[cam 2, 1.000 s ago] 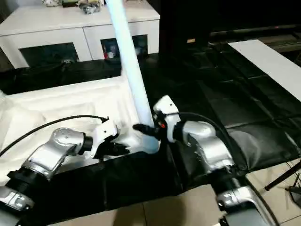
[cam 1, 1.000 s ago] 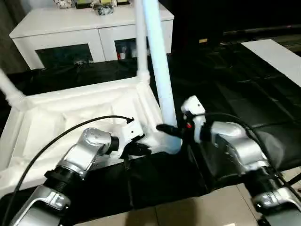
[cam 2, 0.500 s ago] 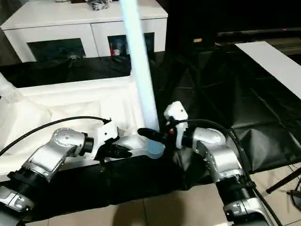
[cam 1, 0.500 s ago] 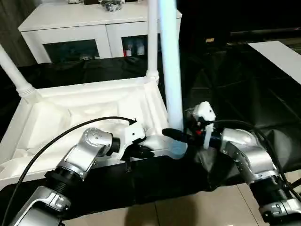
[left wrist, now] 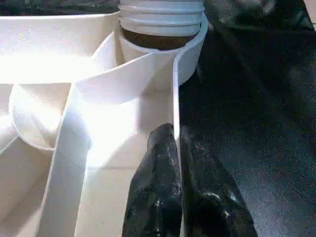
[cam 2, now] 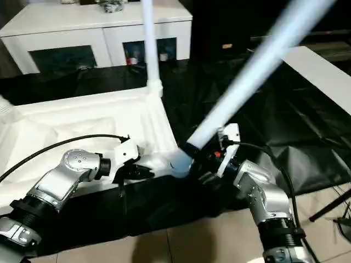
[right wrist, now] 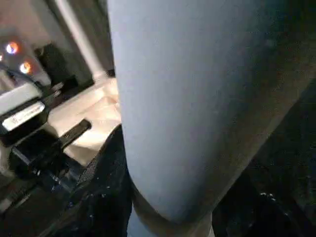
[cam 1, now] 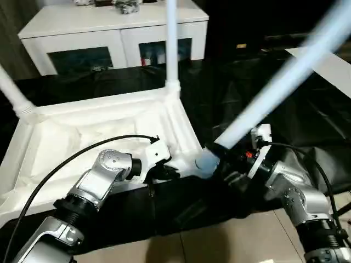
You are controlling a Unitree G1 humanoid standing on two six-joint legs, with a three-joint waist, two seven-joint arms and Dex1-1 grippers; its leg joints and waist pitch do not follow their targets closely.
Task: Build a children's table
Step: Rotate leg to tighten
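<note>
At the far left we see one leg (cam 1: 13, 96) of the upturned children's table (cam 1: 82, 137) rising from its corner socket; the square top lies ribbed side up on black sheeting (cam 1: 263, 109), with a white cabinet (cam 1: 115, 33) behind it. Our left gripper (left wrist: 173, 140) has its fingers (left wrist: 158, 168) pinched together on the thin raised rim at the near right edge of the top, just short of the corner socket (left wrist: 163, 47). Further back, a second leg (cam 1: 171, 44) stands upright at the far right corner. To the right, our right gripper (cam 1: 227, 159) has its fingers closed around the lower end of a loose leg (cam 1: 274, 90), gripping it; that leg slants up and away to the right, its base hovering just beside the near right corner socket.
</note>
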